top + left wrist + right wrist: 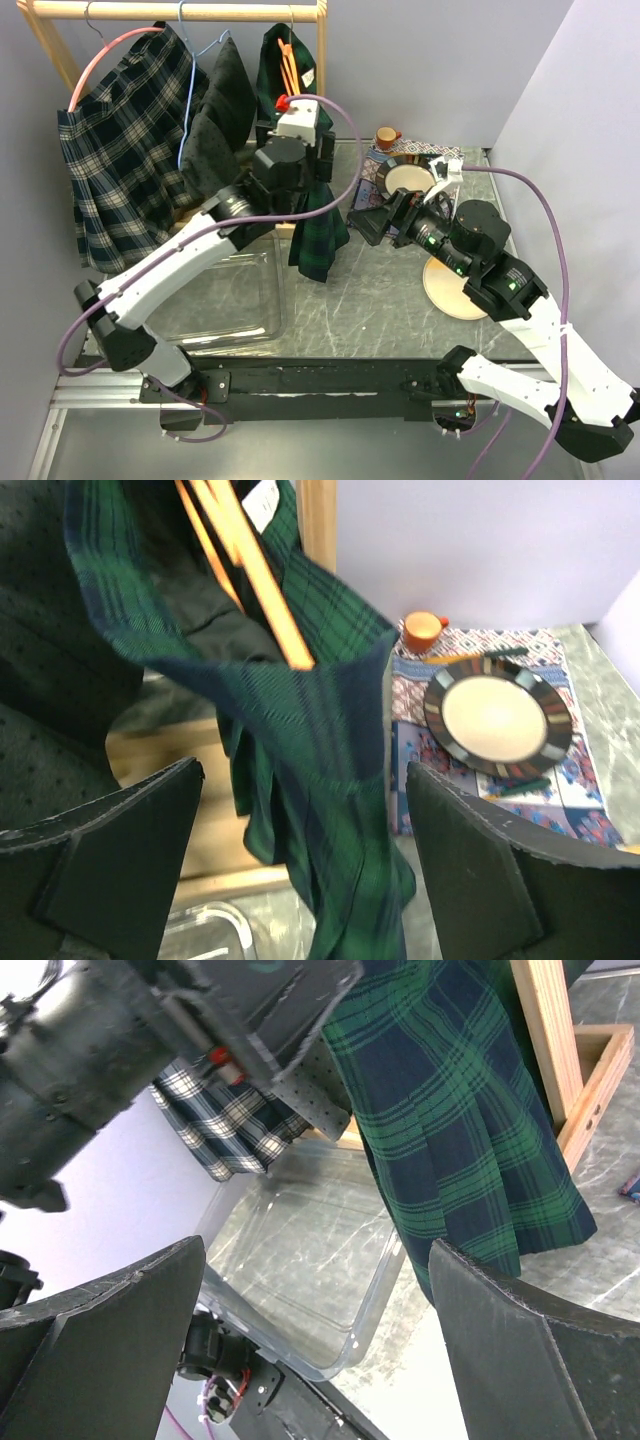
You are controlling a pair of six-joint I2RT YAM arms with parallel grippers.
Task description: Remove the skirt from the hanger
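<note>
1. Hanging from an orange hanger (290,60) at the right end of the wooden rail (200,12), along the tabletop's far edge, the green tartan skirt (318,225) droops in loose folds, its hem close to the tabletop.
2. It looks like light, soft cloth that should bunch and slide rather than keep a shape; nothing about it seems fragile. How it is fastened to the hanger I cannot tell.
3. The best hold, I judge, is the waistband just under the hanger, where the cloth is thickest. A pinch lower down would likely only stretch the folds.
4. The left gripper (305,772) stands wide, the skirt between its jaws but not pinched. The right gripper (318,1248) also gapes, holding nothing, facing the skirt from the right.
5. Tight spots: the rack's right post (322,60) sits just beside the skirt, and a black garment (225,110) hangs near on its left.
6. Open room lies toward the near edge, over the clear bin (225,300). The plate (408,178) and orange cup (386,135) near the far right corner want avoiding.
</note>
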